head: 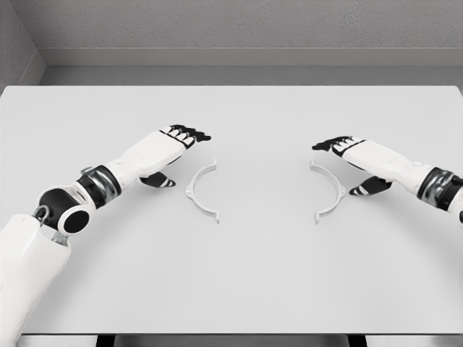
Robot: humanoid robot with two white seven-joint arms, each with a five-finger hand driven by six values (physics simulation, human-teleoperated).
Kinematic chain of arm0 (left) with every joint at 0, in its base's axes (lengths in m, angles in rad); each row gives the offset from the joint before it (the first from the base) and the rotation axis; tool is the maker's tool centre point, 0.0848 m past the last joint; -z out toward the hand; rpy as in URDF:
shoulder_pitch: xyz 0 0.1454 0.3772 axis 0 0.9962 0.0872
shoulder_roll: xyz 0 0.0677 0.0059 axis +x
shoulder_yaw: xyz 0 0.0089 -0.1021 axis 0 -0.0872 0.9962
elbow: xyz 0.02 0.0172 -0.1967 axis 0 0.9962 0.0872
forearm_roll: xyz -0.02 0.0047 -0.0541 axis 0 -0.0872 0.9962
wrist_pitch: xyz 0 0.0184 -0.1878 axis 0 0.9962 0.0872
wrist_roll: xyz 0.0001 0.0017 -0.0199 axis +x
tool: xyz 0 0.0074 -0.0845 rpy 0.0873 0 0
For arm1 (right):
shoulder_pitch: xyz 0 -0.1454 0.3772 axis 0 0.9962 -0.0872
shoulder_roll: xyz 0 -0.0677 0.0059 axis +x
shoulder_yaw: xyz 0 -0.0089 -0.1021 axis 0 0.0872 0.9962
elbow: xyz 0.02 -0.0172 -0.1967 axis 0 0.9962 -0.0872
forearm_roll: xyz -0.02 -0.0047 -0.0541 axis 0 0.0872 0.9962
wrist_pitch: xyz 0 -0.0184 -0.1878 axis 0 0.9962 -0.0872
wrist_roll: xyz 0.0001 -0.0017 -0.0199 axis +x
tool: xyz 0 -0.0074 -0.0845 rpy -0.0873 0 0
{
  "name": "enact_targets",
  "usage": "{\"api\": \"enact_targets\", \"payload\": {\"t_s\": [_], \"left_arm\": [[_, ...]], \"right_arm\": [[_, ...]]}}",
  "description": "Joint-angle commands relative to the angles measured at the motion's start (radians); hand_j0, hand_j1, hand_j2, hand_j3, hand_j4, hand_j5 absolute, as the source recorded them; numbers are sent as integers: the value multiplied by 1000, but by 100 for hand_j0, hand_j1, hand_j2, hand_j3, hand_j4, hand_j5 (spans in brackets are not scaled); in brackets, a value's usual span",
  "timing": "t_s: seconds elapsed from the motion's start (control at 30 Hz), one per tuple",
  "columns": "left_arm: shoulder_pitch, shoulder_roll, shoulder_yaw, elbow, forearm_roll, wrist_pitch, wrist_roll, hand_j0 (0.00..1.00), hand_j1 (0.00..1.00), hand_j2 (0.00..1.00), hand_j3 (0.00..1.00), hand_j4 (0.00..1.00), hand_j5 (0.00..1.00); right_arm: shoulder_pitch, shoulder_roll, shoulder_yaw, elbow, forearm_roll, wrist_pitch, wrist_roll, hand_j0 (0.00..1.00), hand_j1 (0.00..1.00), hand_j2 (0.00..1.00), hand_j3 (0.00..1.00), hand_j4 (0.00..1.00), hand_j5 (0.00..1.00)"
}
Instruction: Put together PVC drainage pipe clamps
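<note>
Clamp halves, two of them, lie flat on the counter [239,282] between my hands, well apart from each other. The left clamp half [202,191] sits just beside my left hand [176,148], on its inner side and a little nearer to me, its open side facing the other piece. The right clamp half [328,191] lies just inside my right hand [349,155] in the same way, mirrored, opening back towards the left one. I see both arms coming in low from the sides, forearms angled inward and away from me. Each hand hovers palm down with its dark fingers stretched forward and relaxed, the thumb hanging below toward the counter, gripping nothing. Neither hand touches its clamp half as far as I can tell. My left elbow joint shows large at the lower left.
</note>
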State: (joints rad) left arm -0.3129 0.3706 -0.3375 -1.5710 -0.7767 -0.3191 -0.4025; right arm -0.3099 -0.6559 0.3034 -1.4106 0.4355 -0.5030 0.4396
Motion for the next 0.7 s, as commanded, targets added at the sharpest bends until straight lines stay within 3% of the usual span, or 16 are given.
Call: {"api": "enact_targets", "payload": {"t_s": [0.0,0.67], "left_arm": [[0,1,-8,-4,4,2,1,100,100,100,100,100,100],[-8,-2,-51,8,-3,9,1,100,100,100,100,100,100]], "right_arm": [[0,2,0,-1,-6,1,-1,100,100,100,100,100,100],[0,24,0,-7,-6,1,1,100,100,100,100,100,100]]}}
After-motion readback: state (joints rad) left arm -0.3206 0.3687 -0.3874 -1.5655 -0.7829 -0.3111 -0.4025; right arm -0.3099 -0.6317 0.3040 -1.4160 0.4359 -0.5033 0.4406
